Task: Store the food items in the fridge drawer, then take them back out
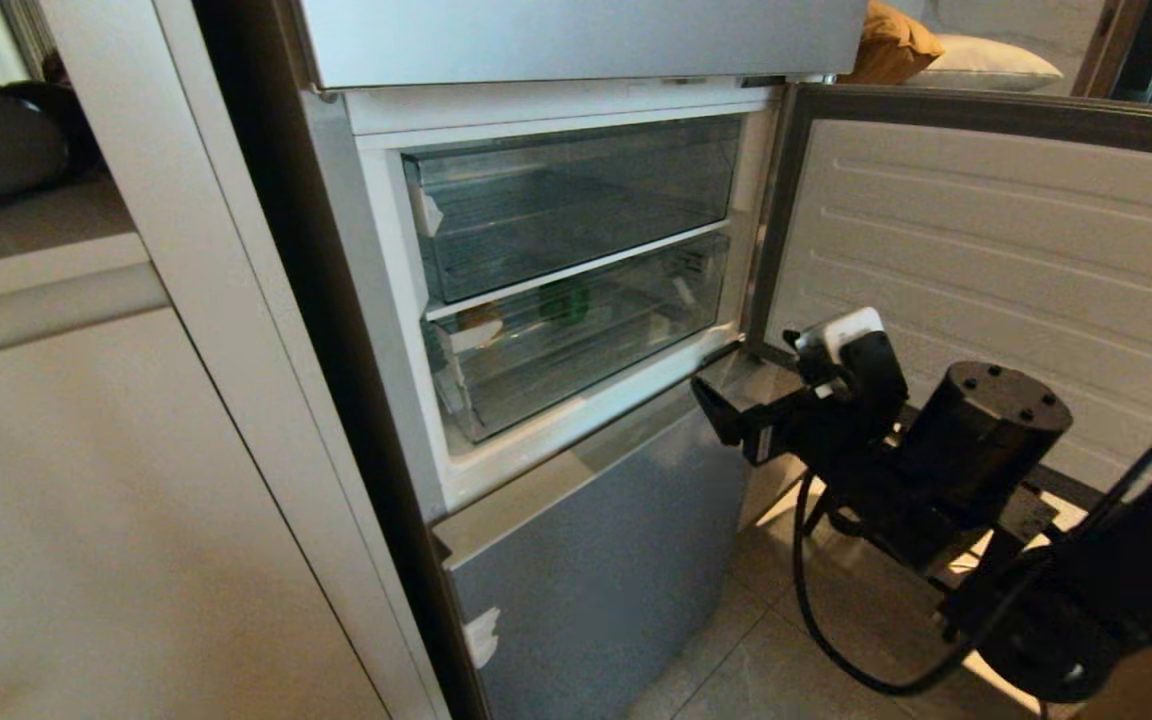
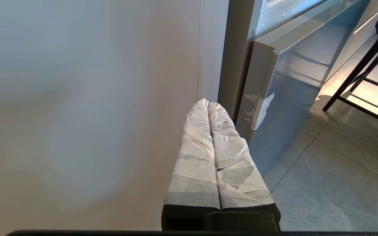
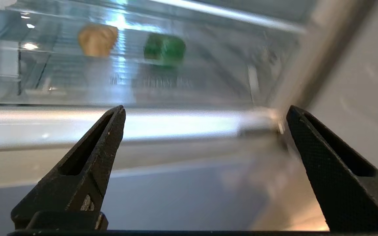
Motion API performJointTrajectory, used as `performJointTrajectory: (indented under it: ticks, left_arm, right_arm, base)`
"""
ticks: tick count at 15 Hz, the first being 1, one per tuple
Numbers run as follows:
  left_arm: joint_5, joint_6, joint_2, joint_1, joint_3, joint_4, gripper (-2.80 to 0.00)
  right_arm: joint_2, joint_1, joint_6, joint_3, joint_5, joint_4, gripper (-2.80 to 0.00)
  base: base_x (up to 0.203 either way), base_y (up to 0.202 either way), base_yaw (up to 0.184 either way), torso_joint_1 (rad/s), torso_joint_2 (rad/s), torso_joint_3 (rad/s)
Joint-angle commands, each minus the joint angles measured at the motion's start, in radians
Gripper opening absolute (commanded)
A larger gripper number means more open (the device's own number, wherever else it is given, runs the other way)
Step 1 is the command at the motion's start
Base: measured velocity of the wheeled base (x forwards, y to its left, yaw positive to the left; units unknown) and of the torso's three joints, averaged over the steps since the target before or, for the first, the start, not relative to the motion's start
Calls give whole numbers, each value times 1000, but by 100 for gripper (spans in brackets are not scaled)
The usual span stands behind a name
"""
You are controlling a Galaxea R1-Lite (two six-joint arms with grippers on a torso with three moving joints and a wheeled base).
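The fridge drawer [image 1: 496, 390] is the lower clear tray, pushed into the open fridge. Inside it lie the food items: a tan potato [image 1: 481, 322] toward the left and a green bell pepper [image 1: 564, 300] beside it. Through the drawer [image 3: 61, 82] front, the right wrist view also shows the potato [image 3: 97, 39] and the pepper [image 3: 164, 49]. My right gripper [image 1: 721, 410] hangs open and empty just outside the drawer's lower right corner, and the right gripper [image 3: 205, 109] faces the white ledge under the drawer. My left gripper [image 2: 207, 103] is shut on nothing, parked low by the cabinet.
An empty clear drawer [image 1: 576, 200] sits above the lower one. The fridge door [image 1: 996, 270] stands open on the right, close behind my right arm. A silver-grey freezer door [image 1: 596, 560] is shut below. A beige cabinet [image 1: 136, 500] flanks the left, and stool legs [image 2: 366, 82] stand on the tiled floor.
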Motion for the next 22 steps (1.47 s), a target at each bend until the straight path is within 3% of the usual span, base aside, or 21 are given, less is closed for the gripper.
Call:
performJointTrajectory:
  ticks: [1, 3, 7, 13, 22]
  left_arm:
    - [0, 0, 0, 0, 0, 0, -280]
    - [0, 0, 0, 0, 0, 0, -280]
    - [0, 0, 0, 0, 0, 0, -280]
    - [0, 0, 0, 0, 0, 0, -280]
    - [0, 0, 0, 0, -1, 0, -280]
  right_arm:
    - [140, -52, -43, -56, 90, -32, 0]
    - [177, -71, -94, -117, 155, -42, 0]
    - [267, -61, -151, -321, 173, -33, 0]
    - [323, -39, -240, -582, 179, 142, 0]
    - [461, -61, -259, -937, 176, 326, 0]
  base:
    - [0, 0, 0, 0, 0, 0]
    - [0, 0, 0, 0, 0, 0]
    - [0, 0, 0, 0, 0, 0]
    - [0, 0, 0, 0, 0, 0]
    - [0, 0, 0, 0, 0, 0]
